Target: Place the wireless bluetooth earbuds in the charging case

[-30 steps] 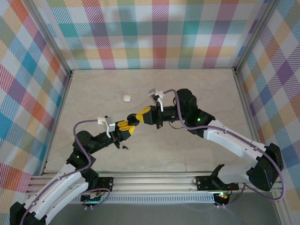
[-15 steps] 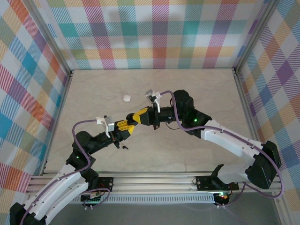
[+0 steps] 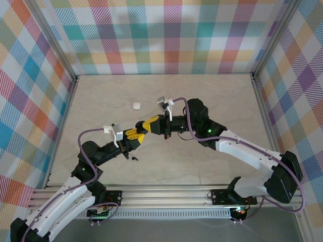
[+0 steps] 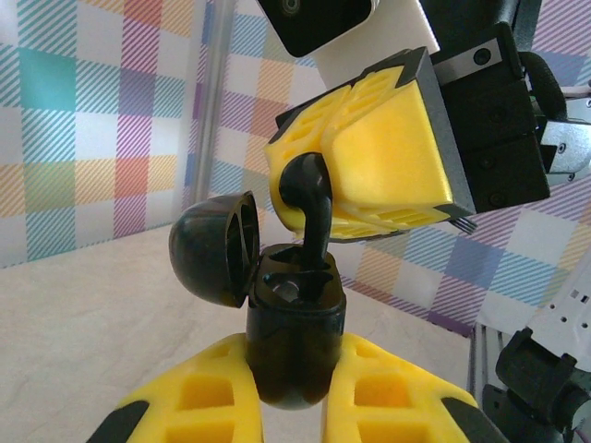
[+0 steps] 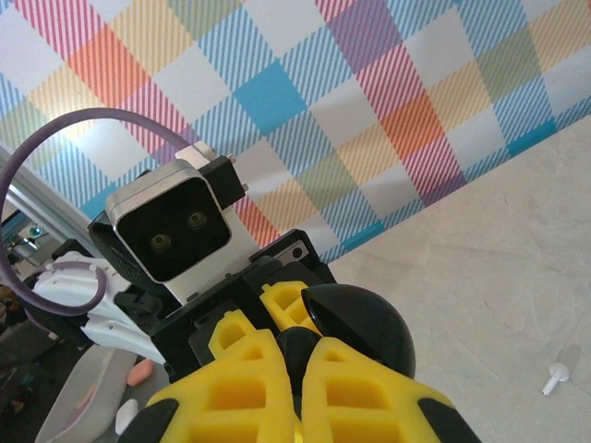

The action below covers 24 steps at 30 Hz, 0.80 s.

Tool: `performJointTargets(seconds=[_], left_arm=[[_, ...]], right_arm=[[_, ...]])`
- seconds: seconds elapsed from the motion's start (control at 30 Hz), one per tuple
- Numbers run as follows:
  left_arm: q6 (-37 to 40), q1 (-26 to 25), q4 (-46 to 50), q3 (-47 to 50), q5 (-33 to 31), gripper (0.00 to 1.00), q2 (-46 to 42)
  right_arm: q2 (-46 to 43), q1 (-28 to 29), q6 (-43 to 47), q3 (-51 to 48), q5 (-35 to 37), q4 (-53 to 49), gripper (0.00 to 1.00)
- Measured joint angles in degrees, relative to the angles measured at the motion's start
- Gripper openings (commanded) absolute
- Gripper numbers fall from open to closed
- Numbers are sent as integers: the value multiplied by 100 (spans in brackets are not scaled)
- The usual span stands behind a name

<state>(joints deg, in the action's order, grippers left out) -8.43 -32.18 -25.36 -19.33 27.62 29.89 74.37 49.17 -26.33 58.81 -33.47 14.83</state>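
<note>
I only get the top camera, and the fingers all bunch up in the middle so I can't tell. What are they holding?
Observer: In the left wrist view, the left arm's fingers clamp a black charging case, and its lid is flipped open.
Operator: And the other arm?
Observer: The right arm's fingers pinch a black earbud. Its stem points down, with the tip at a socket in the case.
Operator: Are there any white ones?
Observer: The right wrist view shows one white earbud, stem and all, lying loose on the table.
</note>
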Motion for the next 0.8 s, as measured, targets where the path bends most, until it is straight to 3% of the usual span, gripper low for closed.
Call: performJointTargets(seconds=[0.8], left_arm=[[-269,0,24,0,-339,0,15]], right_arm=[[-7,111,-131,-118,649,55,10]])
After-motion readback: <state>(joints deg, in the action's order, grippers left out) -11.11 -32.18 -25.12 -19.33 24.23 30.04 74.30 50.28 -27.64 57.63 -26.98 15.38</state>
